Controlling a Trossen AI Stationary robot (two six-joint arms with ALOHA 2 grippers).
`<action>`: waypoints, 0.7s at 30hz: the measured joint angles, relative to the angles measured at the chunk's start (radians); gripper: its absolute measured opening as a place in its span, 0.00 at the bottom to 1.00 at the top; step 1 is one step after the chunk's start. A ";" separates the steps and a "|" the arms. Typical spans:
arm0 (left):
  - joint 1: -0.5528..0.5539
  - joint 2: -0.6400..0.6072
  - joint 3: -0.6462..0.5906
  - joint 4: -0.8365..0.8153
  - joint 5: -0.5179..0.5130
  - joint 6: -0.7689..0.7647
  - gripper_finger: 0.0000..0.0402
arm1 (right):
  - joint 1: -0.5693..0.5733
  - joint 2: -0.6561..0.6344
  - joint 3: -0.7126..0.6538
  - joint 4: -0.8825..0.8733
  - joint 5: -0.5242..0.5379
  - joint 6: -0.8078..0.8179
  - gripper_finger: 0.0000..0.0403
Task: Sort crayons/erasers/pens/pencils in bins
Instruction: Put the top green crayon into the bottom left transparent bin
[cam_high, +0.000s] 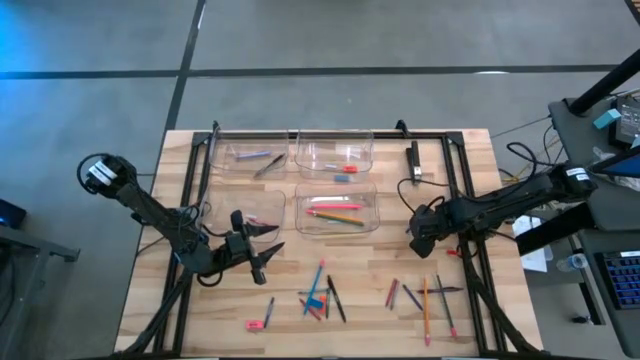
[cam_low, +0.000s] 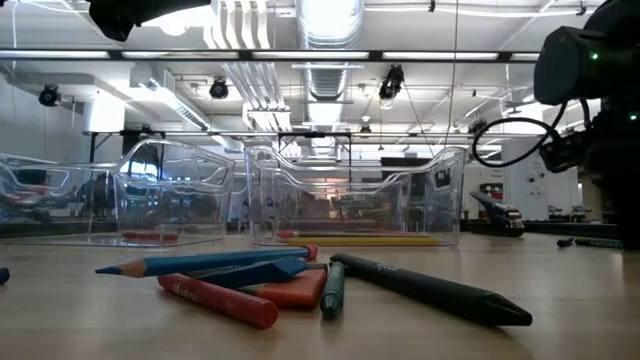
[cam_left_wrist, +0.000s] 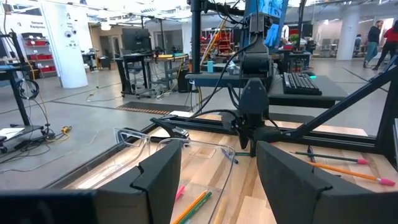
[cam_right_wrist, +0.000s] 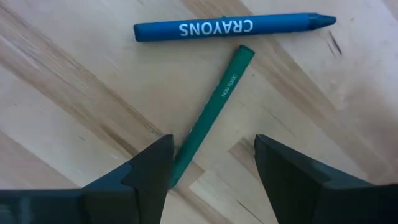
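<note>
Sorting is maybe half done, by my read. All four bins (cam_high: 334, 152) already hold a few pieces, yet loose sticks lie scattered on the table's (cam_high: 290, 320) near half in two clusters — among them a blue crayon (cam_right_wrist: 227, 27) and a green crayon (cam_right_wrist: 211, 112). My right gripper (cam_right_wrist: 211, 168) hangs over that green one, fingers apart, holding nothing. My left gripper (cam_high: 262, 252) waits beside the near-left bin, open and empty.

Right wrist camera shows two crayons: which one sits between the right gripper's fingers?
The green crayon: its lower end runs between the open right gripper fingers. The blue crayon lies beyond them.
</note>
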 joint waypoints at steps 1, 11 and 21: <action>0.000 0.000 0.000 0.000 0.000 0.000 0.48 | 0.006 0.007 -0.003 0.004 0.001 0.015 0.54; 0.000 0.000 -0.001 0.000 0.000 0.000 0.48 | 0.051 0.066 -0.030 0.047 0.004 0.046 0.33; 0.000 0.000 -0.001 0.000 0.000 -0.001 0.48 | 0.057 0.087 -0.047 0.065 -0.050 0.081 0.09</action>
